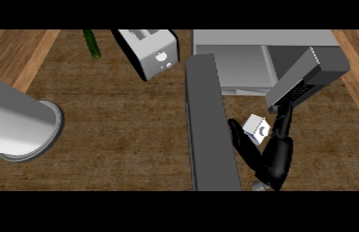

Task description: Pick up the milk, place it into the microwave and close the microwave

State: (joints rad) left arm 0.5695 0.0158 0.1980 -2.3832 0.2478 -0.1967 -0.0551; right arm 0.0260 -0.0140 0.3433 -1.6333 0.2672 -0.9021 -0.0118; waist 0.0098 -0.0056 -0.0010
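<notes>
Black fingers of the right hand (275, 152) spread open round the milk (257, 129) — standing just before the microwave (231, 64), whose mouth lies straight ahead, beside its open door (210, 126).

right hand (275, 155) open around milk (257, 129), open microwave (242, 64)

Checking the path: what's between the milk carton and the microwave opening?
In the head view, only bare counter lies between the milk carton, standing between the right hand's open fingers, and the microwave.
</notes>
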